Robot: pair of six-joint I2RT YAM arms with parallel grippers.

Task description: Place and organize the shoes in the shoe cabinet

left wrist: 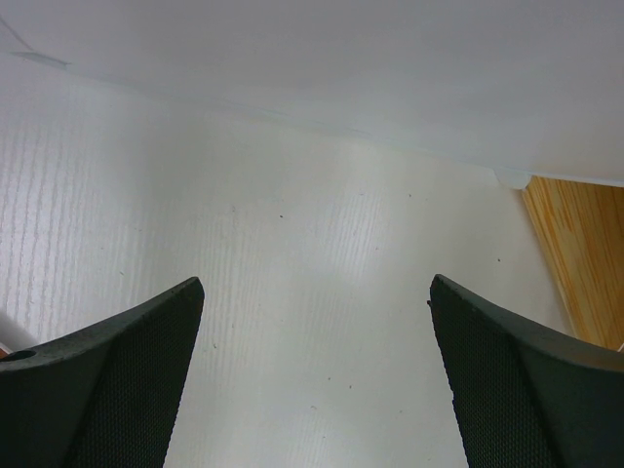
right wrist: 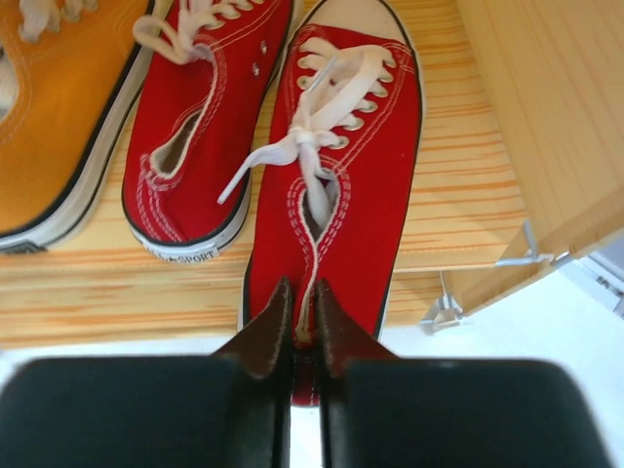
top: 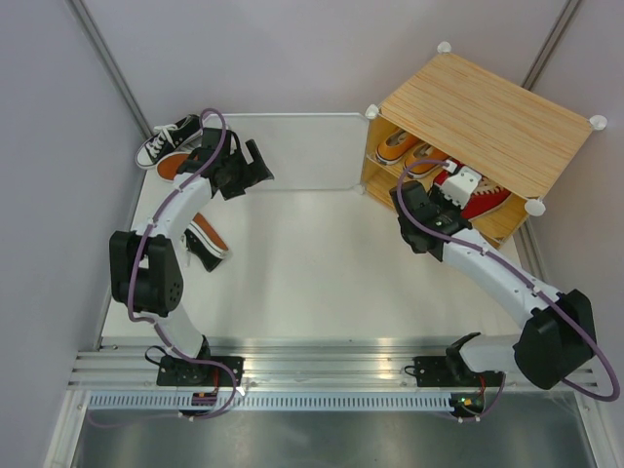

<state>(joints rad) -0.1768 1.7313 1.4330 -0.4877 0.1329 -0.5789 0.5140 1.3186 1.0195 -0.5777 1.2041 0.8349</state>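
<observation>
The right end effector [right wrist: 300, 292] pinches narrow on the heel of the red canvas sneaker [right wrist: 356, 166] lying on the shelf [right wrist: 458, 205] of the light wood-grain shoe cabinet [top: 487, 122], probably to push it in beside its mate [right wrist: 195, 117], while the left end effector [left wrist: 314, 285] gapes wide, empty.

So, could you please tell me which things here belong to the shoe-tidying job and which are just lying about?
Job: shoe cabinet, red sneaker in the right fingers, second red sneaker, orange sneakers, loose black sneakers.
Lying about: purple cables, aluminium rail.
</observation>
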